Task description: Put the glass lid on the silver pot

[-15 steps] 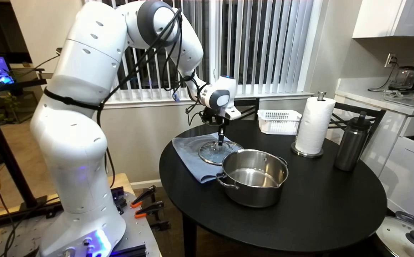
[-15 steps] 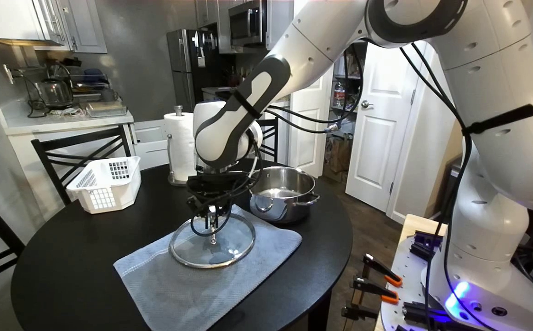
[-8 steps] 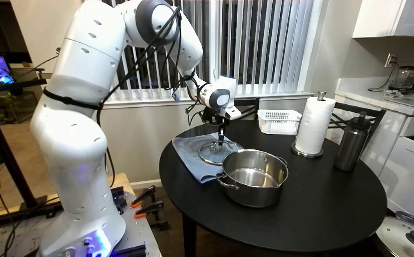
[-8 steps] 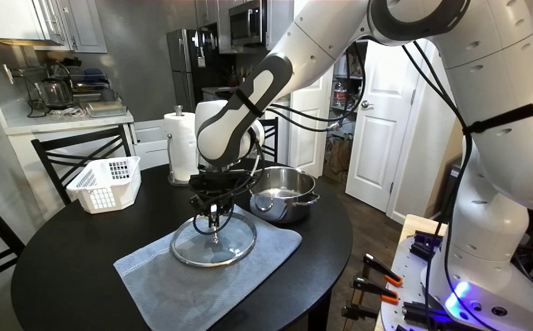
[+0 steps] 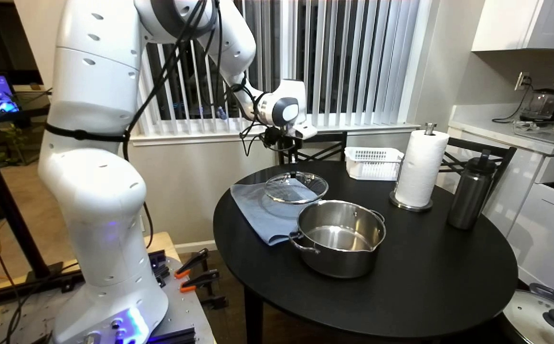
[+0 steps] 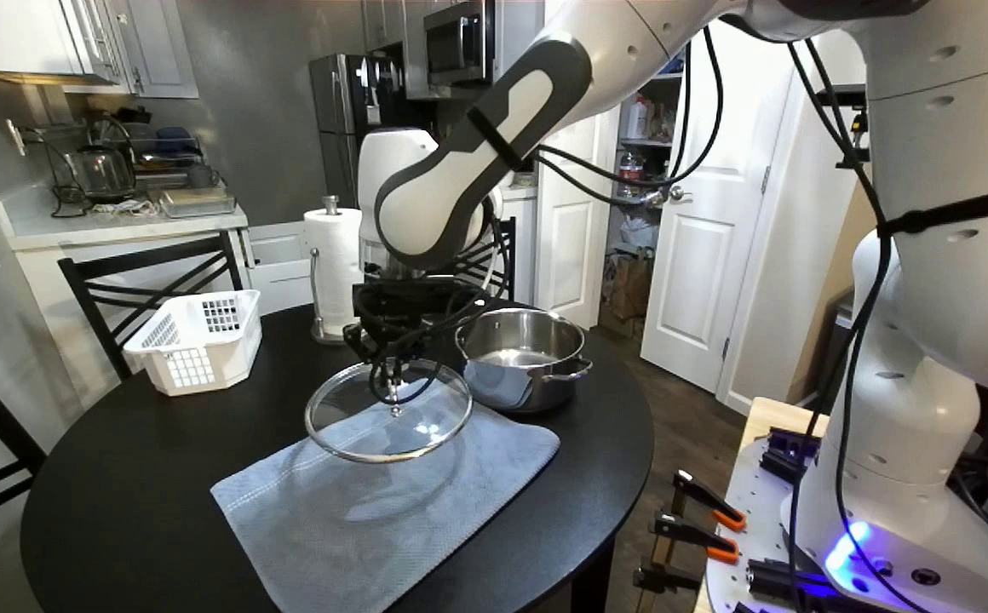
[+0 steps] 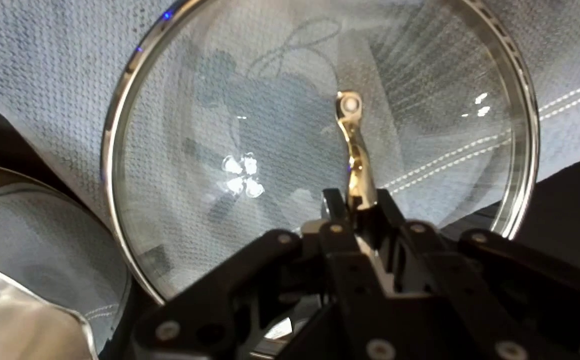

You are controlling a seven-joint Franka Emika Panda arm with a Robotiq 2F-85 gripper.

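The glass lid (image 5: 301,193) is a clear disc with a thin metal rim and an arched metal handle (image 7: 354,145). My gripper (image 7: 363,197) is shut on that handle, with one finger on each side of it. The lid hangs a little above the blue-grey towel (image 6: 358,545), slightly tilted, and its shadow falls on the cloth. The silver pot (image 5: 339,260) stands uncovered beside the towel, and it also shows in an exterior view (image 6: 511,387). In the wrist view a part of the pot (image 7: 15,320) shows at the lower left.
A white basket (image 5: 372,165), a paper towel roll (image 5: 420,167) and a dark metal bottle (image 5: 472,191) stand on the round black table (image 5: 430,286). The pot's side handle (image 5: 304,243) sticks out near the towel. Chairs stand behind the table.
My gripper has risen with the lid in its hold, and the lid has come off the towel. The pot and towel have not moved.
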